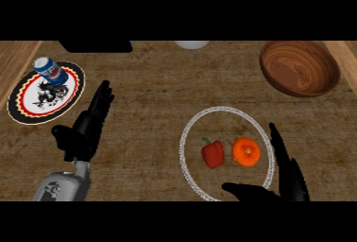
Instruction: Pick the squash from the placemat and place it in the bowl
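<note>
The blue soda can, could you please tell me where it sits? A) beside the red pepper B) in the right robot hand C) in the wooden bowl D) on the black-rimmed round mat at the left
D: the blue soda can stands on the black-rimmed round mat, far from the wooden bowl.

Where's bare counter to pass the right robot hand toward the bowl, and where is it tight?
Bare counter lies between the placemat and the wooden bowl, and down the middle between the left robot hand and the placemat. It is tight on the placemat: red pepper and orange squash sit close together, right robot hand alongside.
</note>
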Controlling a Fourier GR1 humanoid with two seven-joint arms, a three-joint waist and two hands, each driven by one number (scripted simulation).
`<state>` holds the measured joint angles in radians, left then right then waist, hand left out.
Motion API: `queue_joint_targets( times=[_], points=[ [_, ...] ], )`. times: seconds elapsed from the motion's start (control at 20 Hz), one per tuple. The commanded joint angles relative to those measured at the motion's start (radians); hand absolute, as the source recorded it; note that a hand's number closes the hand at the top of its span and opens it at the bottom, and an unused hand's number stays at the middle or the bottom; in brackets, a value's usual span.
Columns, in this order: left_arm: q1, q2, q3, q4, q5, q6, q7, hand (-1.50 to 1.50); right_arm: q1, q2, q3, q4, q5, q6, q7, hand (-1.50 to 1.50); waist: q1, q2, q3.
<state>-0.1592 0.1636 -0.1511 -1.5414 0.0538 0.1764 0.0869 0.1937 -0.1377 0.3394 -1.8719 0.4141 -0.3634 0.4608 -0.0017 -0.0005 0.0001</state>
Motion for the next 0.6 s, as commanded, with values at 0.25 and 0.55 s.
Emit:
queue_joint_targets(
  times=[0.25, 0.55],
  points=[
    [-0.016, -0.005, 0.080, 0.037, -0.001, -0.066, -0.012, 0.00, -0.002, 0.037, -0.063, 0.128, -0.075, 0.012, -0.115, -1.50, 0.000, 0.000, 0.000],
    [0.025, -0.070, 0.036, -0.029, -0.048, -0.044, 0.025, 0.00, -0.097, 0.108, -0.074, 0.288, -0.030, -0.035, -0.180, -1.50, 0.003, 0.000, 0.000]
  ],
)
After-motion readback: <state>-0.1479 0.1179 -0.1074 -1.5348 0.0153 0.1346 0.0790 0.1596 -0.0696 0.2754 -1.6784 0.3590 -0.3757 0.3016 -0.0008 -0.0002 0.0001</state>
